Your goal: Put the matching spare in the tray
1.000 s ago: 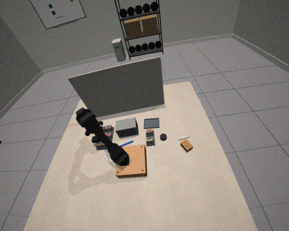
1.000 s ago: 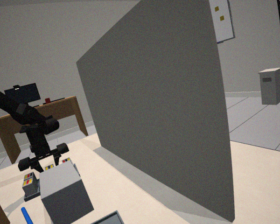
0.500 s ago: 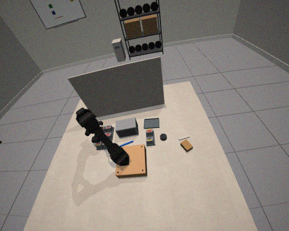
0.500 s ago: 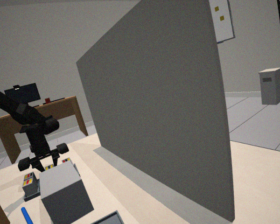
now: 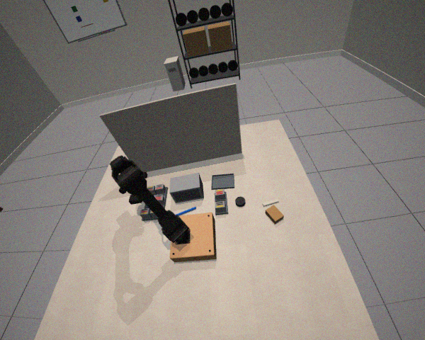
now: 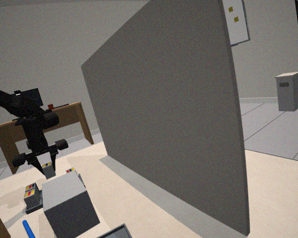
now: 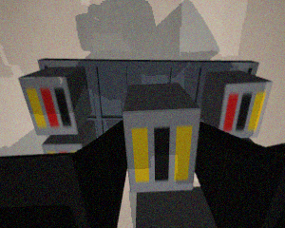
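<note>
My gripper [image 6: 49, 173] [image 7: 155, 123] is shut on a grey unit [image 6: 48, 167] [image 7: 161, 185] with yellow, black and yellow stripes. It holds the unit upright, raised above the dark rack [image 5: 149, 218] [image 6: 34, 209] [image 7: 113, 90]. In the wrist view a yellow-red-black unit [image 7: 49, 106] stands at the rack's left and a red-black-yellow unit [image 7: 244, 111] at its right. The arm covers part of the rack in the top view. The shallow grey tray [image 5: 222, 181] lies behind a small holder [image 5: 222, 213] with two striped units. I cannot make out any printed code.
A grey box [image 5: 186, 187] [image 6: 64, 192] stands between rack and tray. A tall grey panel [image 5: 183, 132] [image 6: 164, 102] rises behind. A blue stick [image 5: 186, 211] [image 6: 28, 228], an orange-brown block [image 5: 202, 234], a black disc [image 5: 240, 201] and a small brown block [image 5: 274, 213] are also on the table.
</note>
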Controlling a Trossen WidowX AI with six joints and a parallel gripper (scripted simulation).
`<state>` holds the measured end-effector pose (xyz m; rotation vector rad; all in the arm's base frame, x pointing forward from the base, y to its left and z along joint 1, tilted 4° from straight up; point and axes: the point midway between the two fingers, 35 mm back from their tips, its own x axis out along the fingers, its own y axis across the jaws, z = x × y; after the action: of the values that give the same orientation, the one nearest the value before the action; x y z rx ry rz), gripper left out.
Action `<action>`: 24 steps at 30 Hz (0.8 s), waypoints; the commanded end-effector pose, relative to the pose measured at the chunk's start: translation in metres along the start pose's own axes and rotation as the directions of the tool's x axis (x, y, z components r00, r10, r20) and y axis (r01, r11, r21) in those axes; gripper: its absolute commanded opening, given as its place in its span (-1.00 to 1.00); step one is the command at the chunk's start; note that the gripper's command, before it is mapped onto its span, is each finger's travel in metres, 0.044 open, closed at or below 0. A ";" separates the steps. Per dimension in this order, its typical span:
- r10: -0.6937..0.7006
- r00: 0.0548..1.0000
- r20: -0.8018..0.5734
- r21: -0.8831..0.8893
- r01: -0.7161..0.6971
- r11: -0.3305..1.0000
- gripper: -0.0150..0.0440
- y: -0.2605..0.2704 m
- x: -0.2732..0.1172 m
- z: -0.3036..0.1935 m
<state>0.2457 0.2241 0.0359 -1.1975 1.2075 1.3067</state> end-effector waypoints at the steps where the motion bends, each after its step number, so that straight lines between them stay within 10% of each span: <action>1: -0.006 1.000 0.003 -0.003 0.006 1.000 -0.49 0.001 -0.023 -0.001; 24: -0.006 1.000 0.002 -0.003 0.006 1.000 -0.49 0.006 -0.092 -0.006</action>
<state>0.2460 0.2182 0.1029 -1.1968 1.2157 1.3082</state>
